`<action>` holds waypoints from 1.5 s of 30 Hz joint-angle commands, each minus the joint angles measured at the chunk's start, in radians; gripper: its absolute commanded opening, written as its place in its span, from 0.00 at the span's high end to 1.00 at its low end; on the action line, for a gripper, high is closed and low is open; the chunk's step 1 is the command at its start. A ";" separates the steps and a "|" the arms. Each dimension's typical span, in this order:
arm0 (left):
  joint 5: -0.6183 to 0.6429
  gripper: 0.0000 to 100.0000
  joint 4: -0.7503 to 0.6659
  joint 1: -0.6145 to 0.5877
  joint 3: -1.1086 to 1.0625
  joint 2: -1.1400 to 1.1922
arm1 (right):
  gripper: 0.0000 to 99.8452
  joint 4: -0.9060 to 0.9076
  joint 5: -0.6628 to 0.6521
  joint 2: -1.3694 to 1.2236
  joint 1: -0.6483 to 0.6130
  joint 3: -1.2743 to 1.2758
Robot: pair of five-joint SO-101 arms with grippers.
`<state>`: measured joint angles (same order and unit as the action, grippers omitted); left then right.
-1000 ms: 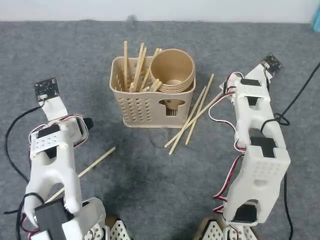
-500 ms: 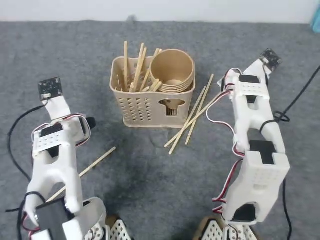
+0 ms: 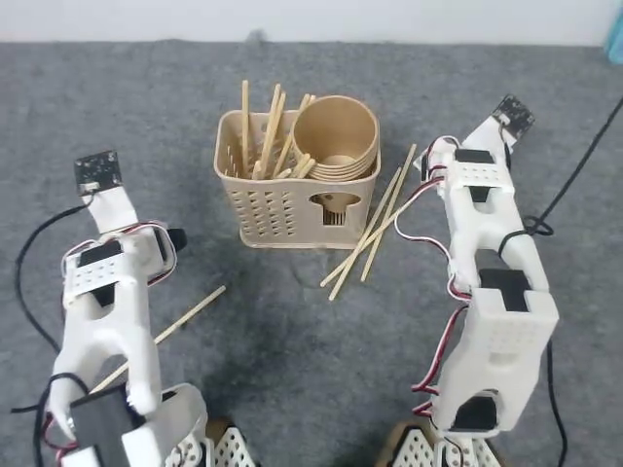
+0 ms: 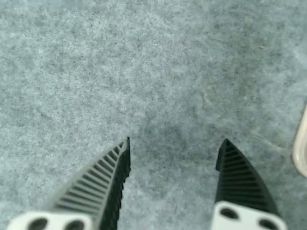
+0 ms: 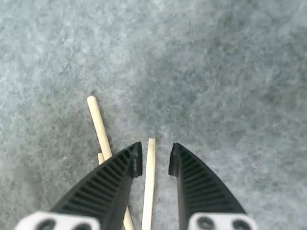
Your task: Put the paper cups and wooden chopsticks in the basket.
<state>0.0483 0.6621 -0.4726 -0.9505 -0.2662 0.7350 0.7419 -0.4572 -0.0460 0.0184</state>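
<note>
A beige basket stands at the table's middle, holding stacked paper cups and several wooden chopsticks. More loose chopsticks lie fanned out on the carpet to its right. My right arm sits over their far ends. In the right wrist view my right gripper is narrowly open, with one chopstick tip lying between its fingers and another chopstick just beside it. A single chopstick lies by my left arm. My left gripper hangs wide open over bare carpet.
Grey carpet covers the whole table. The basket's rim shows at the edge of the left wrist view. Black cables trail at the far right and beside the left arm.
My right arm has shifted a little left, toward the far ends of the loose chopsticks. The left arm has barely moved.
</note>
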 commanded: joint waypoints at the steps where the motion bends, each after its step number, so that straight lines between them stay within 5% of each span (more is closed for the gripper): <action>1: -0.008 0.72 -0.012 0.008 0.038 -0.005 | 0.89 -0.022 0.011 0.022 -0.002 -0.052; 17: -0.008 0.72 -0.011 0.005 0.036 -0.005 | 0.89 -0.024 0.011 -0.016 -0.007 -0.051; 22: -0.008 0.72 -0.011 0.003 0.036 -0.005 | 0.99 -0.021 0.009 -0.018 -0.007 -0.051; 30: -0.008 0.72 -0.011 0.003 0.036 -0.005 | 0.99 -0.018 0.008 -0.018 0.001 -0.051; 45: -0.008 0.72 -0.014 0.005 0.036 -0.005 | 0.99 0.234 0.003 0.203 0.022 -0.049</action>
<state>0.0483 0.6621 -0.4726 -0.9505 -0.2662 0.9129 0.7403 -0.3851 -0.0414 0.0184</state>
